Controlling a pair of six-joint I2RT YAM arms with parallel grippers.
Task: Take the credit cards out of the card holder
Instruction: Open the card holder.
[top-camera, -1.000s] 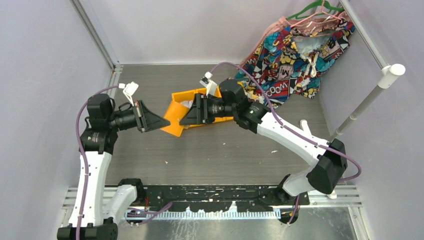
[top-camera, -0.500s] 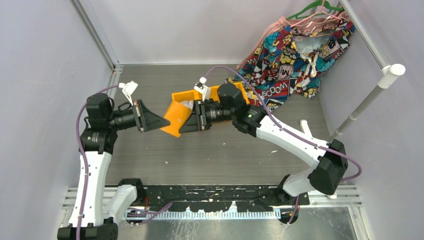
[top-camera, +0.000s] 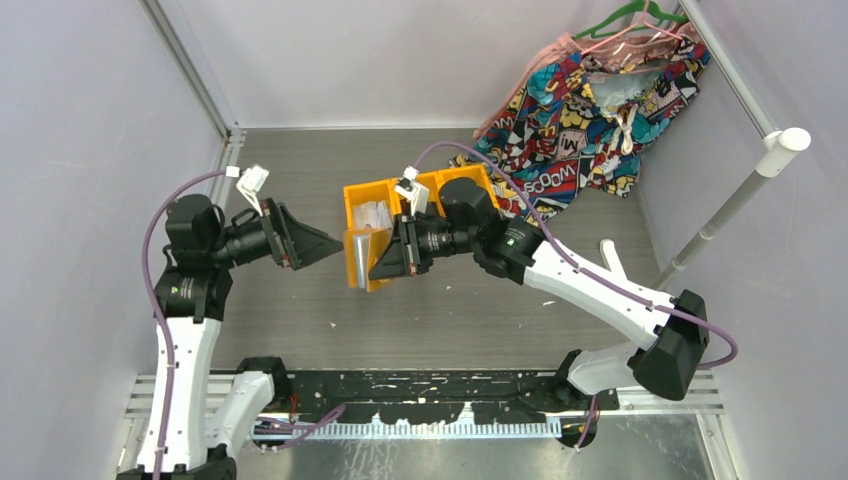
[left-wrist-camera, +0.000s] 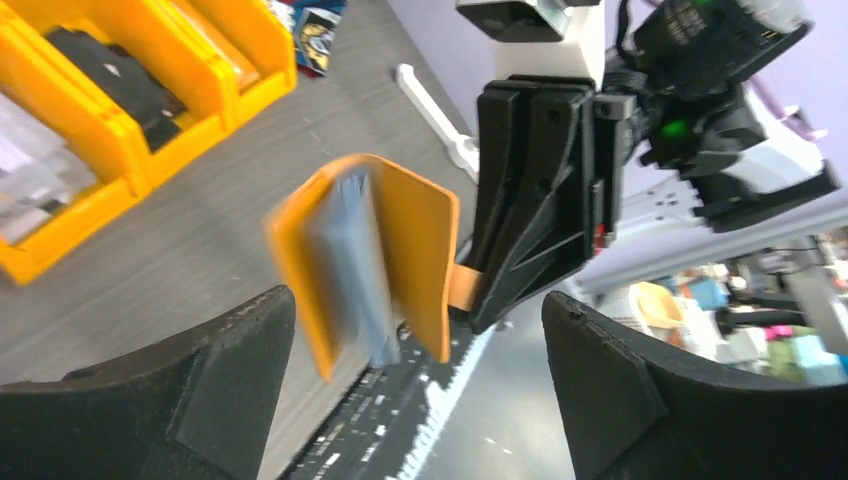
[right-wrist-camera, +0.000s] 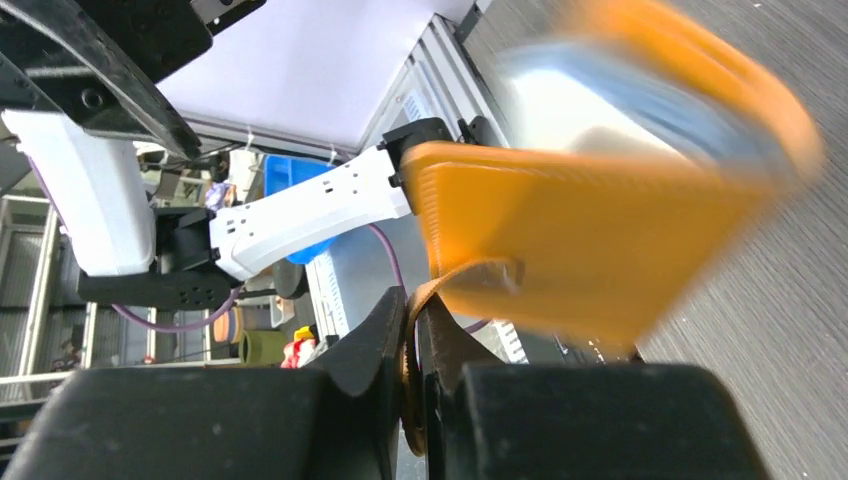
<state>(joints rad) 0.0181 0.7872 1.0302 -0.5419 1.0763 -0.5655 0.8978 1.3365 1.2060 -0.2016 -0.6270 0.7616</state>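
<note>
Nearest of all, a black metal rail (top-camera: 430, 385) runs along the front edge of the grey table (top-camera: 450, 320), and the two white arms rise from it. A little farther in, the left gripper (top-camera: 328, 243) hangs over the table with its two black fingers (left-wrist-camera: 200, 390) spread wide apart and nothing between them. It points at the flat orange book-like card holder (top-camera: 362, 258), which is just in front of it but not touching it. The card holder is up in the air between the two grippers and hangs partly open, like a book. Its pale blue see-through pockets (left-wrist-camera: 365, 260) show inside. They are blurry, so the credit cards cannot be made out. The right gripper (right-wrist-camera: 412, 310) comes in from the other side. Its fingers (right-wrist-camera: 370, 340) are pressed together on the small orange tab (left-wrist-camera: 462, 288) that sticks out of the card holder, and it holds the card holder up by that tab alone. Just behind the card holder, orange plastic trays (top-camera: 352, 205) sit on the table. One tray has a grey-white papery bundle (top-camera: 375, 215) in it, and another has a chunky black thing (left-wrist-camera: 105, 80). Farthest away, in the back right corner, a bright cloth with comic pictures (top-camera: 590, 90) hangs down from hangers, and its lower end rests on the table beside the trays.
</note>
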